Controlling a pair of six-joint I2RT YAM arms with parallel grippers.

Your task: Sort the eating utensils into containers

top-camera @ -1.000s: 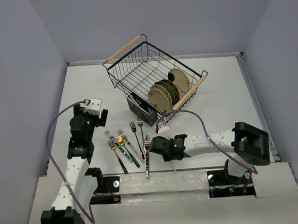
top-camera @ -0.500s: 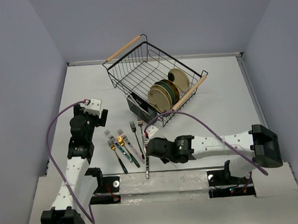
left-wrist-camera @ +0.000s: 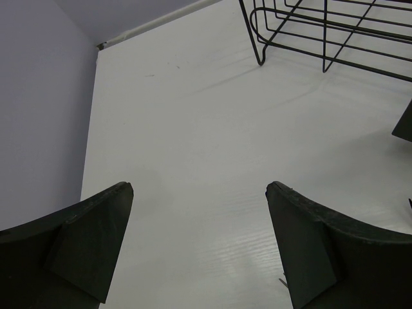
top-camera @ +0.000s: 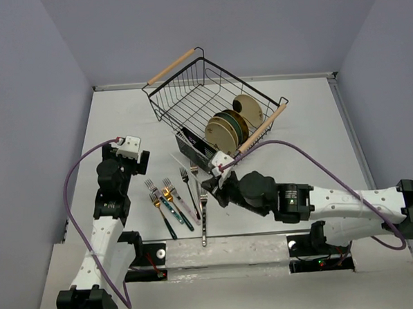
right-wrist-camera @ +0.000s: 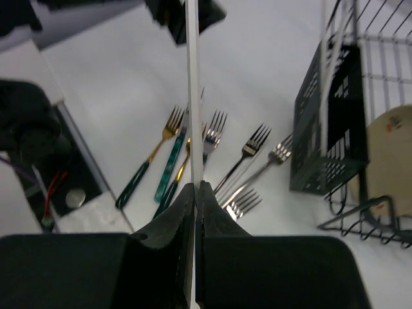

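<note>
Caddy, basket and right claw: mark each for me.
caddy [right-wrist-camera: 325, 129], right wrist view, slotted side wall.
basket [top-camera: 171, 66], top view, wooden handle on far rim.
right claw [right-wrist-camera: 194, 188], right wrist view, tips pinched on a fork [right-wrist-camera: 192, 96].

Your top view looks from 6 toward 12 o'clock; both low wrist views share the basket [left-wrist-camera: 324, 38].

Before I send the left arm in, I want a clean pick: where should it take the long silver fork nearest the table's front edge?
Take the silver fork by mid-handle, from straight above, fingers across it. It lies flat, handle toward the front edge and apart from the other forks; its tines lie close to the right end effector.
</note>
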